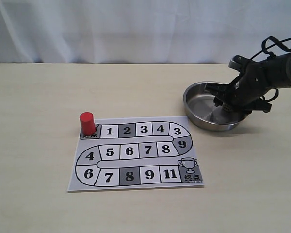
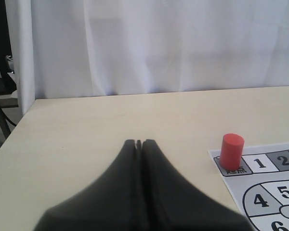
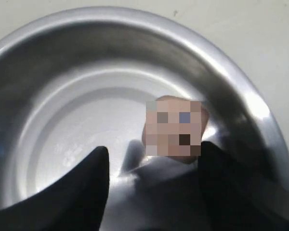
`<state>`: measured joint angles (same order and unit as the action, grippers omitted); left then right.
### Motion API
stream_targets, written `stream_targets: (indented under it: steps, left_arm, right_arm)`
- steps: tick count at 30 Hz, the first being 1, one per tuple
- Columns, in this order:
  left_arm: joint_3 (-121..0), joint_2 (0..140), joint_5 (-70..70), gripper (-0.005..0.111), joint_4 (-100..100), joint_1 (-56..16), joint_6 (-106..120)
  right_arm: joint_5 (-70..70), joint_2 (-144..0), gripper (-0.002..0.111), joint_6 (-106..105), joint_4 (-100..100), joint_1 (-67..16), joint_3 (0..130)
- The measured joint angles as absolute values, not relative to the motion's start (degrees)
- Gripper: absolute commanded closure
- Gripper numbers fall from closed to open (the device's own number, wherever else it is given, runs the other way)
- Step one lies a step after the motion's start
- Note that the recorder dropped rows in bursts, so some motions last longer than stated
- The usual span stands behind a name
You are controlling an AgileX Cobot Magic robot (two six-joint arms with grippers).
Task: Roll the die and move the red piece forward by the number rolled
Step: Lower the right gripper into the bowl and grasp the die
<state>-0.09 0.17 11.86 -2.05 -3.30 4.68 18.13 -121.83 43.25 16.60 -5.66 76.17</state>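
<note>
Exterior view: the red piece (image 1: 87, 123) stands upright on the start square at the upper left corner of the board (image 1: 140, 167), left of centre in the frame. Its long axis runs straight up from the paper. At the right of the frame the right fingers (image 1: 225, 102) reach down into the steel bowl (image 1: 208, 125) on the counter (image 1: 39, 97). The die cannot be made out here.

Left wrist view: the left fingers (image 2: 135, 147) are pressed together with nothing between them, over bare counter (image 2: 86, 120). The red piece (image 2: 231, 150) is well apart from them, upright on the corner of the board (image 2: 279, 192).

Right wrist view: the right fingers (image 3: 94, 178) are spread, pinching nothing. The die (image 3: 176, 130) lies on the floor of the bowl (image 3: 111, 33) just ahead of them, nearer one finger than the other. As a cube it has no long axis, and its faces are too blurred to tell how it is turned.

The likely trouble, as I judge it: the die sits off-centre in the gap, so closing now could catch a corner and flick it against the wall. Pressing down could also shove the bowl towards the board, and a hard throw might bounce the die out and knock the piece over
</note>
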Motion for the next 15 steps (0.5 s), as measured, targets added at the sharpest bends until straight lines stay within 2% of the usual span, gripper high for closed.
stream_targets:
  steps: [15]
  left_arm:
    - [-0.1,0.2,11.9,0.107,-2.1,-3.3,4.7]
  right_arm:
    - [17.6,-121.8,0.055,49.2,17.9,-5.7,76.2]
